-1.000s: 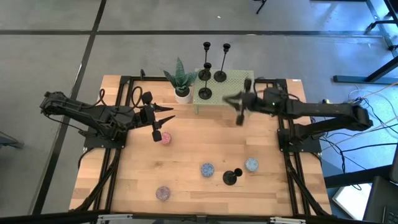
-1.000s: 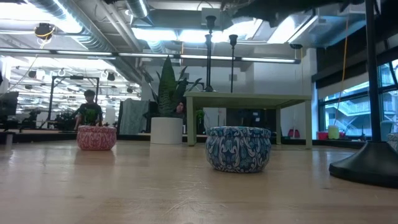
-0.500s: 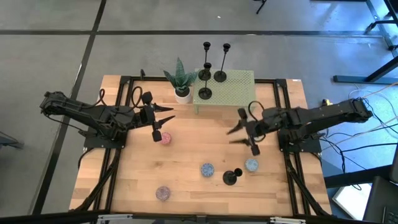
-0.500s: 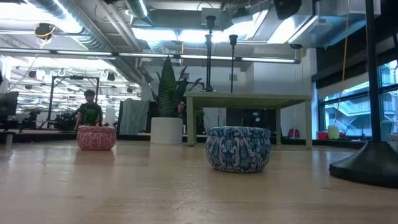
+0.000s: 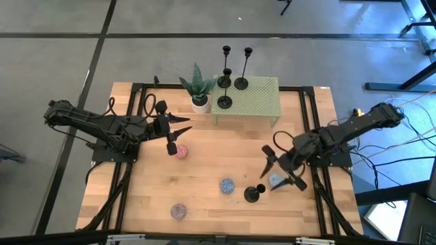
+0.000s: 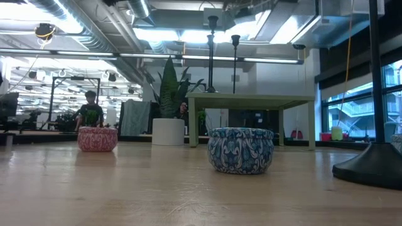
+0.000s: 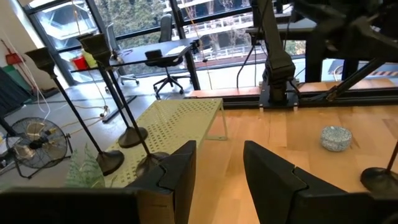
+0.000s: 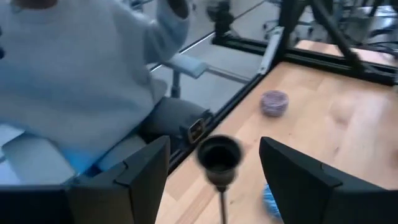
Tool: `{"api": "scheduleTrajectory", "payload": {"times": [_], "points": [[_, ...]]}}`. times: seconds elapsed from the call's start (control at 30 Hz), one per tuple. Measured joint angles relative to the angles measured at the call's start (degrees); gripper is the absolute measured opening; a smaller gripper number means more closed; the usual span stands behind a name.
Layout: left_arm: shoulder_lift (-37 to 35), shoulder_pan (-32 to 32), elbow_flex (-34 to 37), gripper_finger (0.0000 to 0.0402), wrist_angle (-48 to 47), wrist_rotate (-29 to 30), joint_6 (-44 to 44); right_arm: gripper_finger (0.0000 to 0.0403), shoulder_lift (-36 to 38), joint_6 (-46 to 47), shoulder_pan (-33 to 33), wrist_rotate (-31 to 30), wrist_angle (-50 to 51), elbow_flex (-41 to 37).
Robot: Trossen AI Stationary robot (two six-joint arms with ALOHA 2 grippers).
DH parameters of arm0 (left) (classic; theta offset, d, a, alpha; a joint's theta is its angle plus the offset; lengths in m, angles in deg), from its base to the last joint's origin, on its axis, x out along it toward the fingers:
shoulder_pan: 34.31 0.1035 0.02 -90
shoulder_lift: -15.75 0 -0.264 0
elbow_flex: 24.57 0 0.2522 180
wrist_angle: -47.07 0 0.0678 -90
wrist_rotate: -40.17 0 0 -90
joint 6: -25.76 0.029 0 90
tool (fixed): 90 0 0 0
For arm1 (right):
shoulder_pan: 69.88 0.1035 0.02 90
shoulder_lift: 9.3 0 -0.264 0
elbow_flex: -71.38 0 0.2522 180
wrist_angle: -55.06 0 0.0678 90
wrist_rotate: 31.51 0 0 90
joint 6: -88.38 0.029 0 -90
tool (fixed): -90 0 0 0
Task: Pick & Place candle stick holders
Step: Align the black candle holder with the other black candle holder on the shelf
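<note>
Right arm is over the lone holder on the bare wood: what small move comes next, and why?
Probably ease the right gripper down and close on the candle stick holder: its fingers stand open either side of the cup, nothing held. The left gripper waits by the pink tin.

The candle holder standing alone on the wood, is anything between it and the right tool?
Nothing visible blocks it. The right tool is open, right beside the lone candle holder, and the right wrist view shows its cup between the fingers with nothing else in the gap. The bluish tin sits under the tool, beside the holder.
</note>
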Motion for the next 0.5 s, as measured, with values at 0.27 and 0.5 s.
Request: {"api": "scheduleTrajectory", "payload": {"times": [0.27,0.5], "points": [[0.00,-0.02,0.00,0.0130,0.00,-2.54,-1.18,0.0253,-3.21,-0.65,3.69,-7.23,-0.35,-2.31],[0.02,0.00,0.00,0.0130,0.00,-2.75,-1.14,0.0253,-6.01,-0.17,3.78,-7.52,-6.14,-5.19]]}}
